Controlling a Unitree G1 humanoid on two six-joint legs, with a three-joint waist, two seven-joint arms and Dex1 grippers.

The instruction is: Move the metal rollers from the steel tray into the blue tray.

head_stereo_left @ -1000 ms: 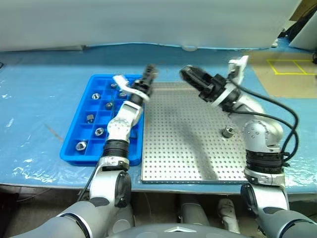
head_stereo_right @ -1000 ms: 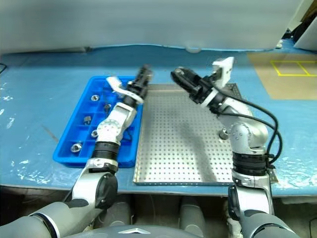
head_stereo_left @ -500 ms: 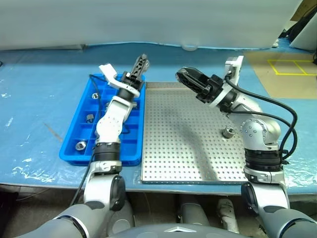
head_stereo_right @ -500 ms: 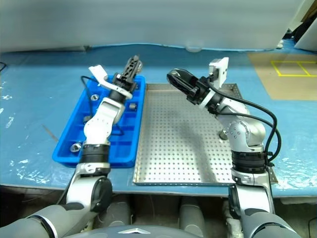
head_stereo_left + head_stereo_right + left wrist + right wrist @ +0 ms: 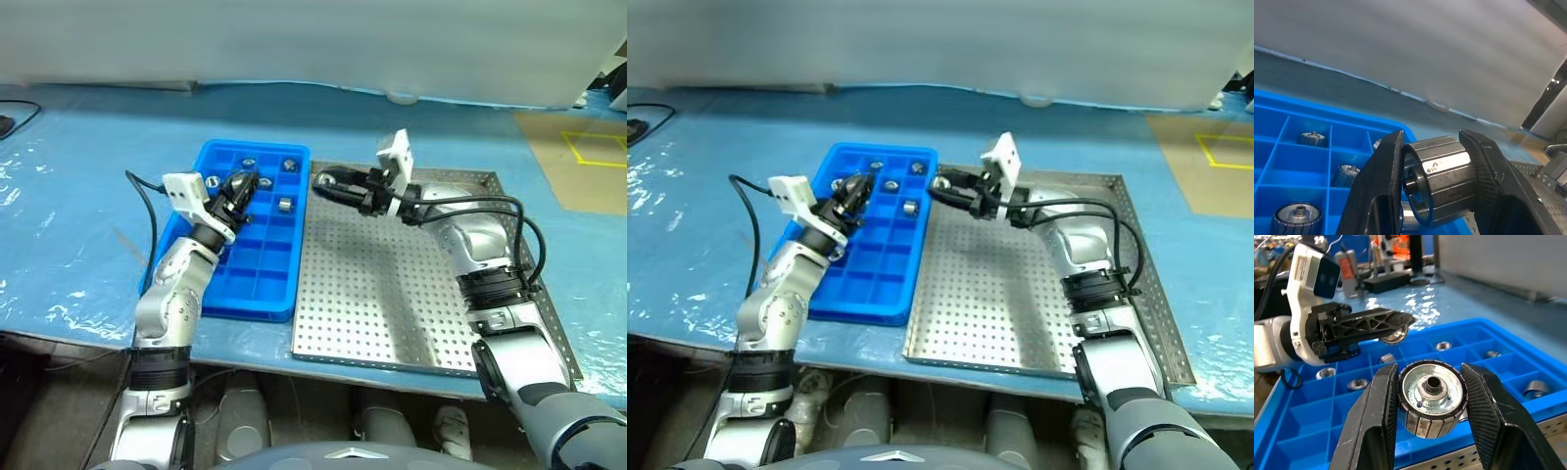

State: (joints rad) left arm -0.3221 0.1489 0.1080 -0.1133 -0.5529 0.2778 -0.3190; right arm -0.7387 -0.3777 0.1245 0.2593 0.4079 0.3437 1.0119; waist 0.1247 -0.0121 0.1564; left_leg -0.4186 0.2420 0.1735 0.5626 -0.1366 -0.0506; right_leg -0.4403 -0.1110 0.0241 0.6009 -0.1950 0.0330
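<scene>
- left gripper (image 5: 242, 186) jaws clamped on a metal roller (image 5: 1437, 181), over the blue tray (image 5: 257, 294)
- right gripper (image 5: 326, 181) jaws clamped on another roller (image 5: 1432, 398), at the blue tray's edge beside the steel tray (image 5: 382, 304)
- more rollers (image 5: 1327, 373) lie in the blue tray's compartments

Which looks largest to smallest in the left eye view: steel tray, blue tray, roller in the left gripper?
1. steel tray, the widest footprint.
2. blue tray, narrower.
3. roller clamped in the left gripper, tiny by comparison.
The ranking is clear; nearness to the camera does not blur it.
</scene>
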